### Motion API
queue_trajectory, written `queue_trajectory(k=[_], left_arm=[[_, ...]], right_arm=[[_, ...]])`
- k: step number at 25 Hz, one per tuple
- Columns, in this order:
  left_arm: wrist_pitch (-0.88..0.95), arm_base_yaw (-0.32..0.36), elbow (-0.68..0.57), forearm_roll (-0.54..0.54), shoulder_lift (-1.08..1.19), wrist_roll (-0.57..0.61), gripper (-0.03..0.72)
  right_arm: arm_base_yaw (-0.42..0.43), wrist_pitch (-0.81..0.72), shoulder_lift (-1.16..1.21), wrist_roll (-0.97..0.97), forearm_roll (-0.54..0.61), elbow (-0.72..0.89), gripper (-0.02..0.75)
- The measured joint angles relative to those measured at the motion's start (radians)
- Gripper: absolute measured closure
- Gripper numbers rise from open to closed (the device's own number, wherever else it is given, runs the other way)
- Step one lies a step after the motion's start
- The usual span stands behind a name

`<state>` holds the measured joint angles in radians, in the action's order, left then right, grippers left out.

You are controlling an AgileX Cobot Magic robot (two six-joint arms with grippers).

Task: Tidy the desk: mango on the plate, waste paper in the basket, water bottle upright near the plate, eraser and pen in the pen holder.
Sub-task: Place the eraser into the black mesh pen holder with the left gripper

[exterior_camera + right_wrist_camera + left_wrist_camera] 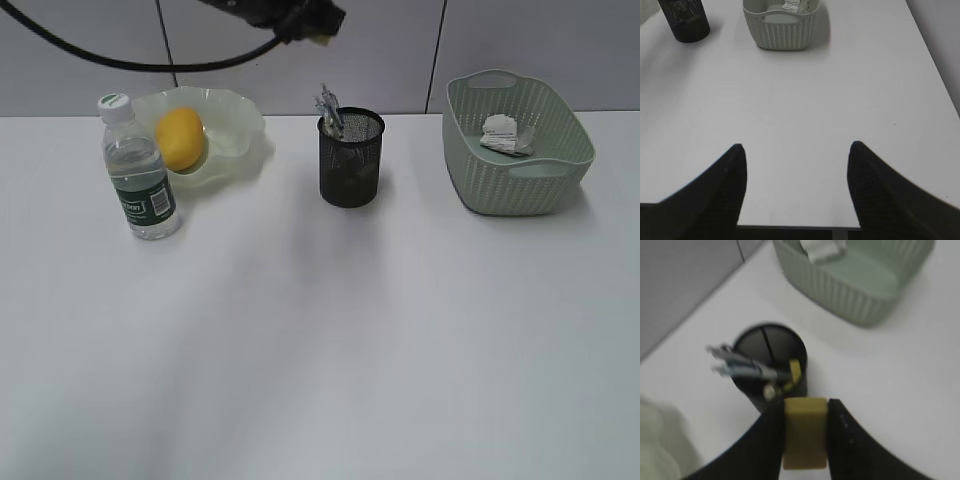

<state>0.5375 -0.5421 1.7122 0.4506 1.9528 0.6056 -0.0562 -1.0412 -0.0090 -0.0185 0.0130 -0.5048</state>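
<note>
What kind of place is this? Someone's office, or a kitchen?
Probably a lab bench set up as a pretend desk: a bare white desk against plain grey wall panels, with only a pen holder, a water bottle, a bowl with a yellow fruit and a basket laid out for the robot.

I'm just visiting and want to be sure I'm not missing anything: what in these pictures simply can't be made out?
- Exterior view: the left arm is cut off by the top edge; its pincer is only partly seen there.
- Exterior view: the black mesh pen holder hides its contents, except the pen tips.
- Left wrist view: blurred; the yellowish block in the left pincer shows no detail.
- Exterior view: the print on the crumpled white paper in the sage-green woven basket is too small.
</note>
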Motion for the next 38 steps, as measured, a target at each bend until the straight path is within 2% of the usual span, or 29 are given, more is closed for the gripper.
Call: queue_trajectory(k=[5, 8, 17, 28, 38], left_arm=[[-0.328, -0.008, 0.002, 0.055, 0.016, 0.0, 0.486], [-0.408, -0.008, 0.003, 0.086, 0.043, 0.0, 0.486], [-0.425, -0.033, 0.008, 0.112, 0.158, -0.001, 0.486], [-0.424, -0.05, 0.09, 0.155, 0.267, -0.002, 0.486], [-0.395, -0.058, 0.103, 0.159, 0.328, -0.003, 0.486]], right_arm=[[0.0, 0.0, 0.0, 0.0, 0.0, 0.0, 0.236], [0.0, 0.0, 0.0, 0.0, 0.0, 0.0, 0.236], [0.0, 0.0, 0.0, 0.0, 0.0, 0.0, 0.236], [0.0, 0.0, 0.0, 0.0, 0.0, 0.0, 0.236], [0.0, 0.0, 0.0, 0.001, 0.0, 0.0, 0.236]])
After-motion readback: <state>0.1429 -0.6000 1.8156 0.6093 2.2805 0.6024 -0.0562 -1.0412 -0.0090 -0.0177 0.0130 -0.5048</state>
